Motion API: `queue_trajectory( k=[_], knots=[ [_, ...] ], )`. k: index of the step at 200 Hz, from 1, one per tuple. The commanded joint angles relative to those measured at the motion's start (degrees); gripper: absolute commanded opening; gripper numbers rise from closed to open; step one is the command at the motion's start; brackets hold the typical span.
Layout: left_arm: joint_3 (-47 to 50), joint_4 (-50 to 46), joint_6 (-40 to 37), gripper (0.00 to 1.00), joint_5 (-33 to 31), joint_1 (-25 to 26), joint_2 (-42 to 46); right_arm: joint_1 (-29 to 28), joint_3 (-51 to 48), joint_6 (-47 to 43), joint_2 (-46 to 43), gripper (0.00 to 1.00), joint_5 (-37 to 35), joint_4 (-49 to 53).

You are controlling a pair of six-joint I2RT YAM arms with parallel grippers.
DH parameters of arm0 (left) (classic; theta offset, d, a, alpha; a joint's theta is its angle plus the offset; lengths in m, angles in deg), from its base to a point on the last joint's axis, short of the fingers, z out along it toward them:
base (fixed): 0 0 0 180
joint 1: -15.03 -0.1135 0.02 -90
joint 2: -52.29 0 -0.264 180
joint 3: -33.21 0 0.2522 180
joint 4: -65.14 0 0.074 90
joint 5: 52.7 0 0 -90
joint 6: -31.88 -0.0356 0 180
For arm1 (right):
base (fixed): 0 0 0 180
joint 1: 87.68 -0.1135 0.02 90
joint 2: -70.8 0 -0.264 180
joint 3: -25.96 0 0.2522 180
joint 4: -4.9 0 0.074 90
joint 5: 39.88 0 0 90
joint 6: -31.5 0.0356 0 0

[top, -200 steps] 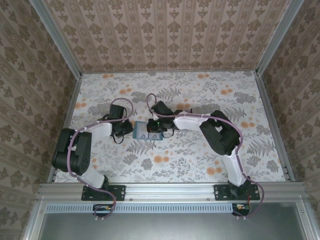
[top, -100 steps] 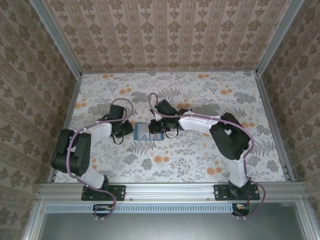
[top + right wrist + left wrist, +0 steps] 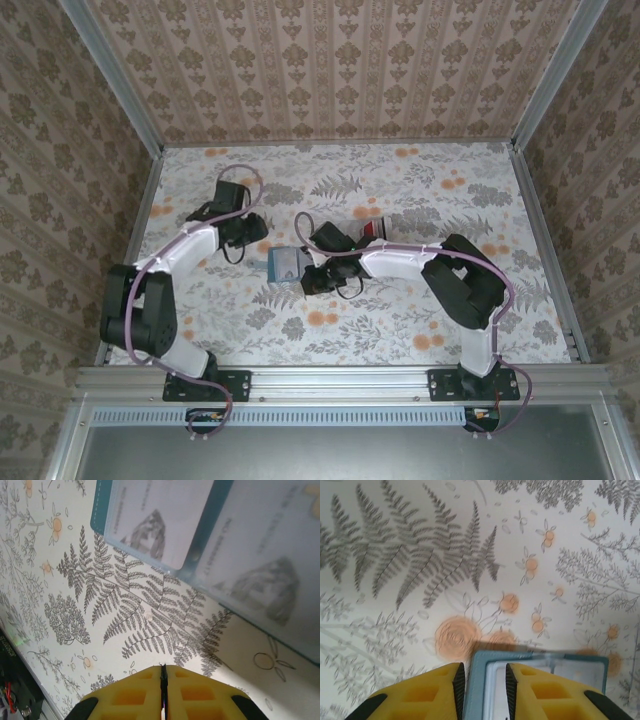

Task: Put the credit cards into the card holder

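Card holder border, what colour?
Teal-blue; the card holder shows it best in the right wrist view.

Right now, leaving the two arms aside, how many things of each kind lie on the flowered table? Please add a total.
Teal-blue folding card holder: 1
Pale greyish-white plastic cards, one in each clear pocket of the holder: 2
Small red-and-clear item: 1
Total: 4

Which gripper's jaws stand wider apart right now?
The left gripper: its jaws show a gap over the card holder's edge. On the right gripper the jaws are almost shut.
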Motion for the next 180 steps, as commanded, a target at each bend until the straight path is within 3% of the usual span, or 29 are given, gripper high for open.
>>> queue_trajectory(
  k=[1, 71, 180],
  knots=[
    [-3.19, -0.88, -2.51, 0.29, 2.10, 0.27, -6.34, -0.17, -1.42, 0.49, -1.18, 0.12, 1.23, -1.01],
    [-8.57, 0.12, -3.57, 0.28, 5.31, 0.38, -17.41, 0.84, -3.98, 3.45, 0.46, 0.14, -2.04, -5.33],
    [0.64, 1.46, -2.87, 0.25, 4.98, 0.39, -14.35, 5.44, 0.10, 2.73, 5.07, 0.15, -4.98, -7.04]
  ],
)
